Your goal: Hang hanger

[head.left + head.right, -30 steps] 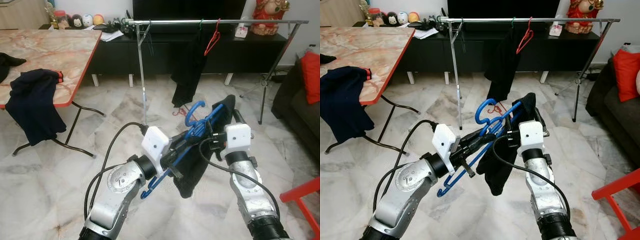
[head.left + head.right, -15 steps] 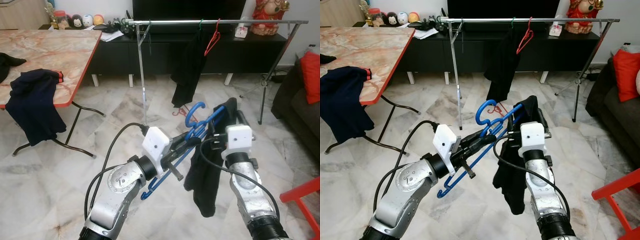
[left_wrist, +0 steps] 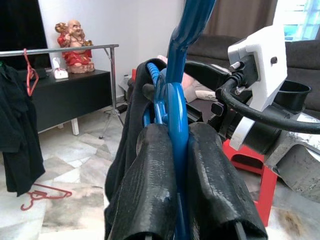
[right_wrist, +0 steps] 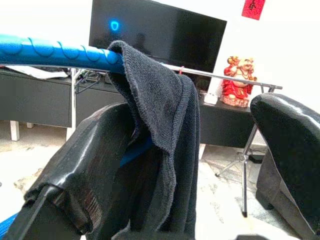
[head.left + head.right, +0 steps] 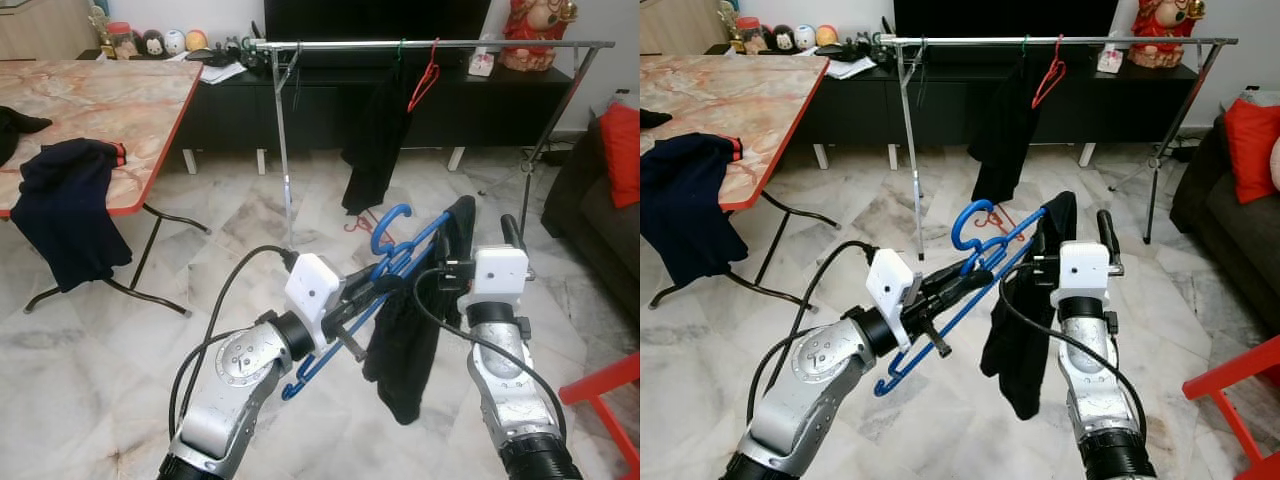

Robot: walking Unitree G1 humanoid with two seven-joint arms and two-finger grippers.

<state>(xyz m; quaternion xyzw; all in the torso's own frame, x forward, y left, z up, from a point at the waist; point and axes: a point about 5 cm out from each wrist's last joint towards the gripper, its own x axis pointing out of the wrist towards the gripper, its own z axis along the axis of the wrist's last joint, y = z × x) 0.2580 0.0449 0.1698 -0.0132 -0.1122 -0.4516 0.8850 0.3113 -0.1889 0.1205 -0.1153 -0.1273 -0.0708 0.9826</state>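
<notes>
**Blue hanger held short of the rail**

One steel clothes rail (image 5: 430, 44) carries three hangers and one dark garment. The character 春 is legible on red paper on the wall. Left gripper (image 3: 172, 165) clamps the blue hanger (image 5: 385, 268), black cloth (image 5: 405, 335) draped; right gripper (image 4: 165, 165) spread around it.

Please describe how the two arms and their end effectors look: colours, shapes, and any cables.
Both arms are silver metal with round joints and black cuffs near the bottom. Each wrist carries a white boxy camera housing, with a black cable looping back along the arm. The left end effector and the right end effector each have two long black fingers with a slightly textured surface.
</notes>
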